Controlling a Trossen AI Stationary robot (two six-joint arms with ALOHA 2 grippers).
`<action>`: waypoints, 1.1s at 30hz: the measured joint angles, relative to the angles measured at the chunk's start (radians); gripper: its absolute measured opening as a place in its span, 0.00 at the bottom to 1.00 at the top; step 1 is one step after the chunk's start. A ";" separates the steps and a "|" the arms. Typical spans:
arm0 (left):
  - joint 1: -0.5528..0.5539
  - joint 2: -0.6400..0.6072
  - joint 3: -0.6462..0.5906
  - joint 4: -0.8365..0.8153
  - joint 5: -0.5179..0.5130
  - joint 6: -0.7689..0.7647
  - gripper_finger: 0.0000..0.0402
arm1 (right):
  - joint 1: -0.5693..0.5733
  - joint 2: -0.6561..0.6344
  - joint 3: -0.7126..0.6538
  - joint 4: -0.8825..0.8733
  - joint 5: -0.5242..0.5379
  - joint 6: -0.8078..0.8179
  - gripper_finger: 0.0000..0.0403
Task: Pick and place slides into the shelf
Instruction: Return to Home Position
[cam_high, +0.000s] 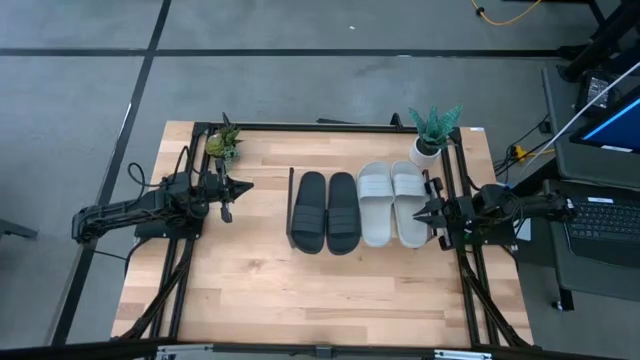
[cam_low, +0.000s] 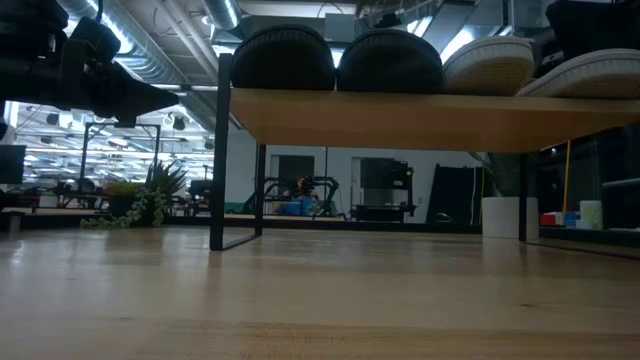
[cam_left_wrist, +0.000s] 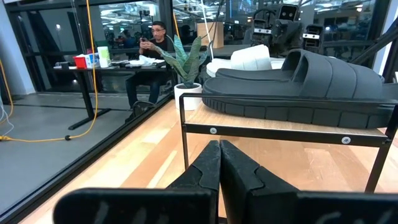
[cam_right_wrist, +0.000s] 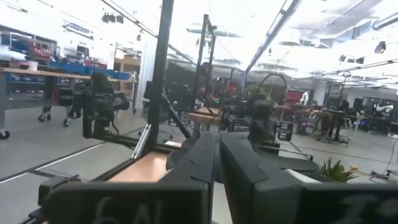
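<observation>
The shelf (cam_low: 400, 118), a light-wood board on black wire end frames, stands mid-table. Two black slides (cam_high: 326, 212) and two light grey slides (cam_high: 392, 203) lie side by side on it, soles down; the low view shows their ends (cam_low: 283, 55) (cam_low: 490, 65) over the board's edge. My left gripper (cam_high: 248, 186) hovers shut to the left of the shelf and points level at its end frame (cam_left_wrist: 186, 124). It holds nothing. My right gripper (cam_high: 418, 213) is shut over the shelf's right end, above the outer grey slide, with nothing between its fingers (cam_right_wrist: 205, 155).
A small green plant (cam_high: 222, 142) sits at the table's far left. A potted plant in a white pot (cam_high: 432, 135) stands at the far right, behind the grey slides. A person (cam_left_wrist: 152, 43) sits at a desk beyond the table. Bare tabletop (cam_high: 320, 290) lies toward the near edge.
</observation>
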 joint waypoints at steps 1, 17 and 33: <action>0.000 0.000 0.000 0.000 0.000 0.000 0.00 | 0.000 0.001 0.000 -0.002 0.000 0.000 0.07; 0.000 0.000 0.000 0.000 0.000 0.000 0.00 | 0.000 0.009 0.000 -0.070 0.000 -0.004 0.07; 0.000 0.000 0.000 0.000 0.000 0.000 0.00 | 0.000 0.009 0.001 -0.072 0.000 -0.004 0.07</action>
